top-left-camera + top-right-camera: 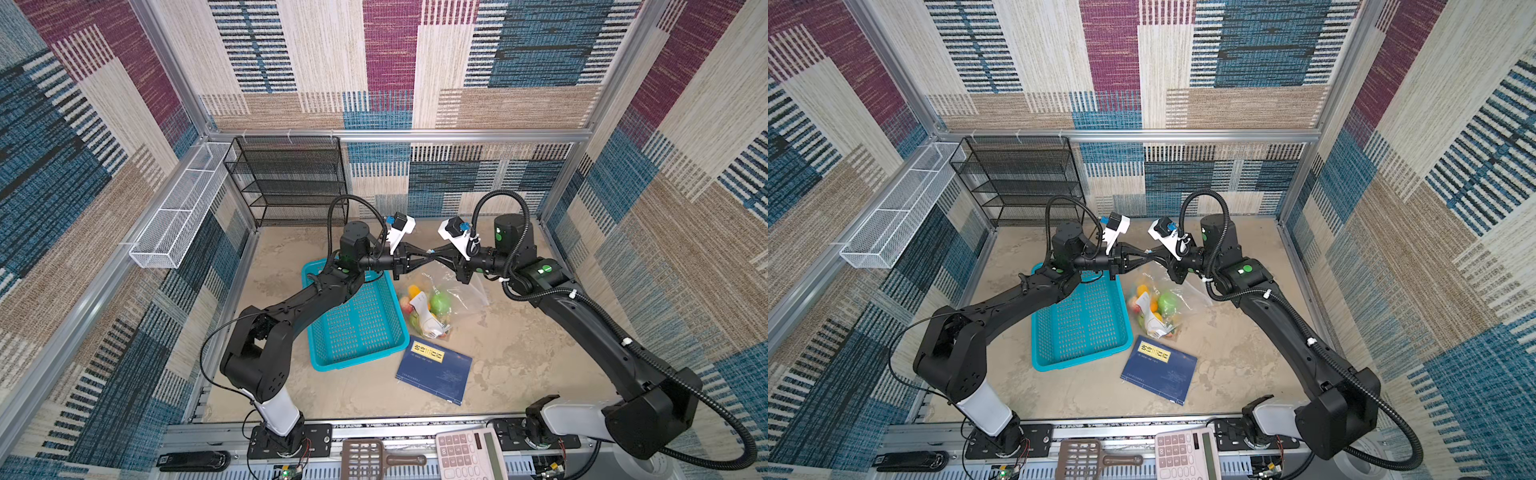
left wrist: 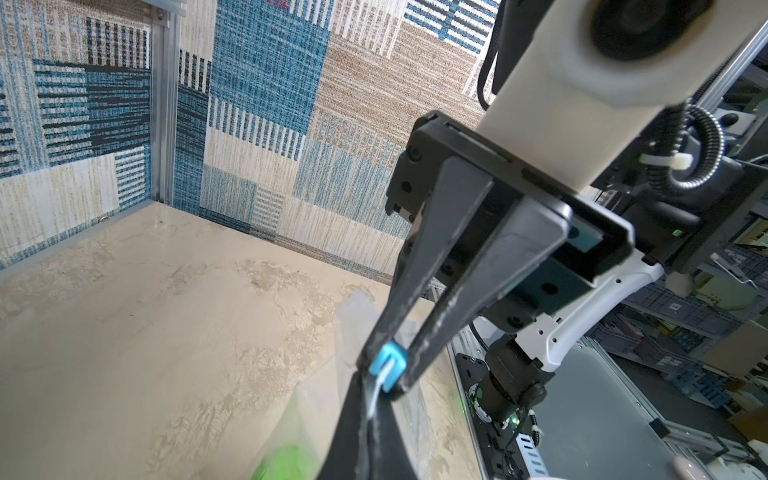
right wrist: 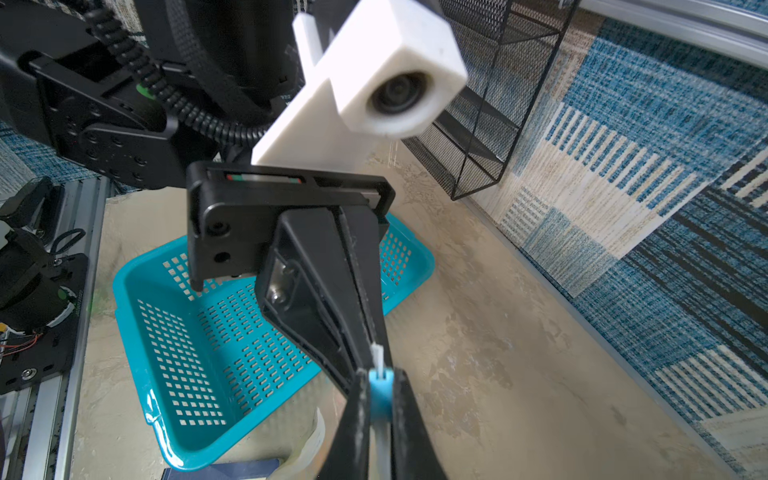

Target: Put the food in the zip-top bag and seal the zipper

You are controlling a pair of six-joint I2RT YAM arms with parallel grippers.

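Note:
The zip-top bag (image 1: 461,291) (image 1: 1187,291) hangs by its mouth with its bottom on the table. Inside it is the food (image 1: 440,302) (image 1: 1168,302), green, yellow and orange pieces behind a white label. Both grippers meet tip to tip above it. My right gripper (image 3: 380,386) (image 1: 435,251) is shut on the zipper's light-blue slider tab (image 3: 380,395) (image 2: 388,365). Right beside that tab, my left gripper (image 2: 373,401) (image 1: 424,254) is shut on the white zipper strip (image 3: 377,353). A green piece (image 2: 286,461) shows through the plastic in the left wrist view.
A teal perforated basket (image 1: 353,361) (image 3: 137,316) lies under my left arm, just left of the bag. A blue book (image 1: 434,370) lies in front of the bag. A black mesh shelf (image 1: 291,183) stands at the back left, a calculator (image 1: 469,457) on the front rail.

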